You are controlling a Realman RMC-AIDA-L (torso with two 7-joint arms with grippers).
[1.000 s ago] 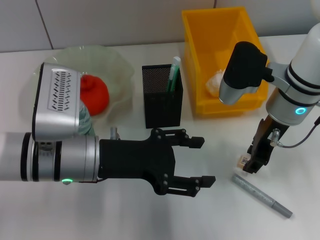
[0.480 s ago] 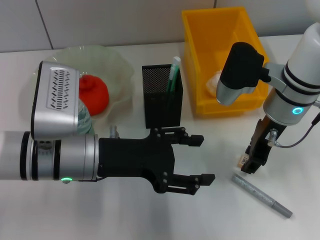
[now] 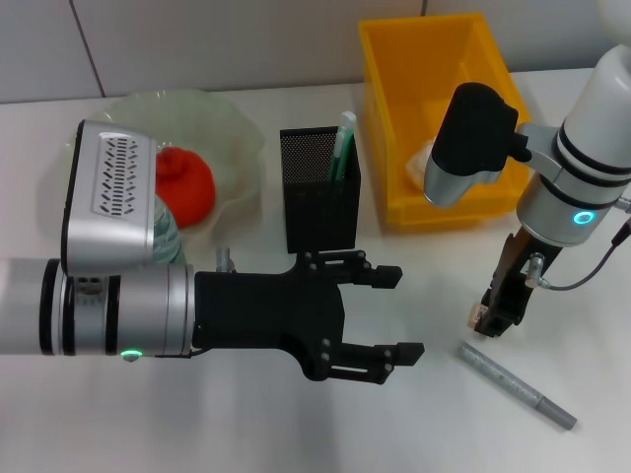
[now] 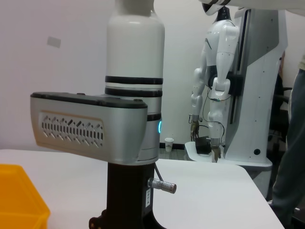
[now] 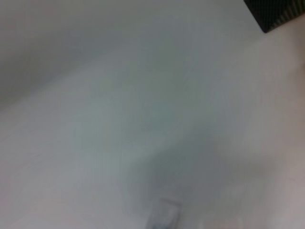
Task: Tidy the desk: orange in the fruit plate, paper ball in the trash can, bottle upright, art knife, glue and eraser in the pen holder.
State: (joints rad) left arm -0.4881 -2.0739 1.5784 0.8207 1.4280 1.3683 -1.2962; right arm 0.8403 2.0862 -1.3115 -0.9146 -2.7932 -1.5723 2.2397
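While the left gripper (image 3: 392, 313) hovers spread apart, the right gripper (image 3: 490, 320) is closing around the eraser (image 3: 478, 316) beside the art knife (image 3: 517, 385).

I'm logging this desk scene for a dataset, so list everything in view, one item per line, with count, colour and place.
Orange: one, orange-red, in the fruit plate.
Fruit plate: one, pale green, far left.
Pen holder: one, black mesh, centre, with a green-white item standing inside.
Trash can: one, yellow, far right.
Paper ball: one, white, inside the trash can.
Art knife: one, grey, lying on the desk near right.
Bottle: one, clear, mostly hidden behind the left arm.
Eraser: one, small, pale, at the right gripper's fingertips.
Left gripper: black, open, over the desk centre.
Right gripper: black, pointing down beside the art knife.
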